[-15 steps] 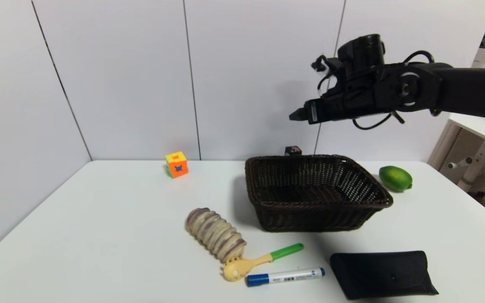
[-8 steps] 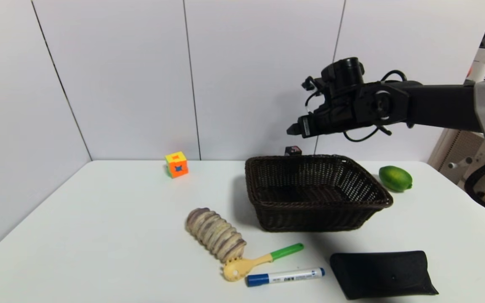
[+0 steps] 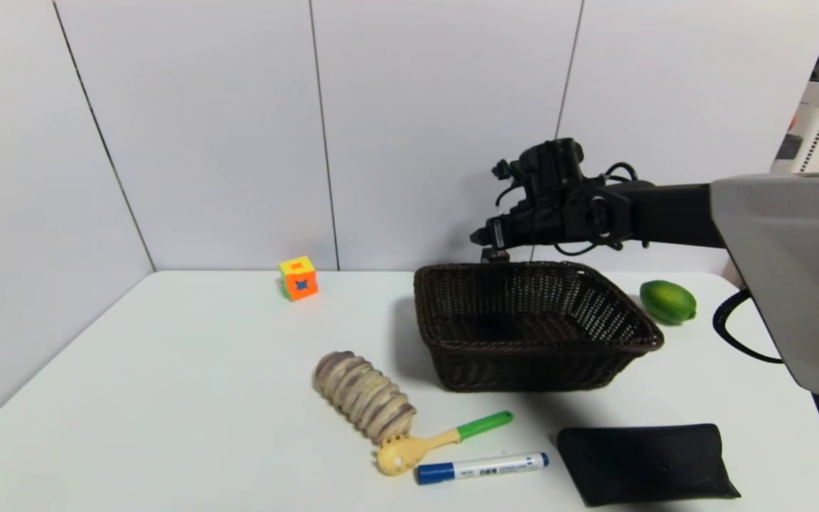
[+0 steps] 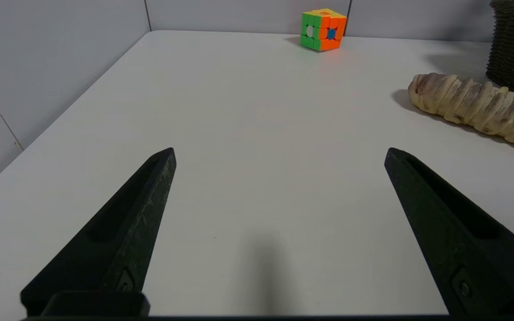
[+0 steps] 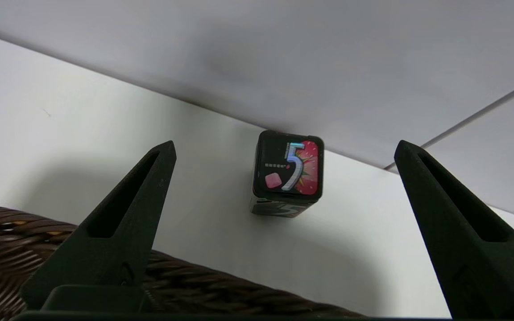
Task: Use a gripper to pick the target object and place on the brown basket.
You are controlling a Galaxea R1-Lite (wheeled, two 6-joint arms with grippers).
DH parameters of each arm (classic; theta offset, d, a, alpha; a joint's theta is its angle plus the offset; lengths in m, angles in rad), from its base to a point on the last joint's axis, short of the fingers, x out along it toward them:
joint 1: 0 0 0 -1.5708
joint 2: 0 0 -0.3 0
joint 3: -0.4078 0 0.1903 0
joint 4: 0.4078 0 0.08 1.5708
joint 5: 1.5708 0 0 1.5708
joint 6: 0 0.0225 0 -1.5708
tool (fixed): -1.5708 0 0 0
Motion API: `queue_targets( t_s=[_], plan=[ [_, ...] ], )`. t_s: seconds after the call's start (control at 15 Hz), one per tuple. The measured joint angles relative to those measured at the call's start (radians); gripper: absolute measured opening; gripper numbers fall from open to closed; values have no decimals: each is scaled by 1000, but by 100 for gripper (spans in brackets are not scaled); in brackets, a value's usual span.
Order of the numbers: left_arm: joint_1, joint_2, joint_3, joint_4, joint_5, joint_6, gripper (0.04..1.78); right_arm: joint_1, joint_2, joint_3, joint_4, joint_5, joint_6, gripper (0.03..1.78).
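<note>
white table [image 3: 189,370], right gripper [image 5: 283,149] spread above black carton [image 5: 288,171], behind brown basket [image 3: 530,323]

Small black carton [image 5: 288,171] upright on table behind empty brown wicker basket [image 3: 530,323].

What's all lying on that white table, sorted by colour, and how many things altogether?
Black: 2, small carton, flat pouch
Brown: 1, basket
Green: 1, lime
Beige: 1, ridged bread roll
Multicoloured: 3, puzzle cube, green-handled scoop, blue-capped marker
Total: 8
</note>
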Motion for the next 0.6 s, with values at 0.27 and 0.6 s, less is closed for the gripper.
queue_targets(
  t_s=[0.27, 0.6],
  plan=[
    [0, 0, 0, 0, 0, 0, 169, -6, 46, 0, -64, -1, -34, 169],
    [0, 0, 0, 0, 0, 0, 169, -17, 74, -3, -64, -2, -43, 169]
  ],
)
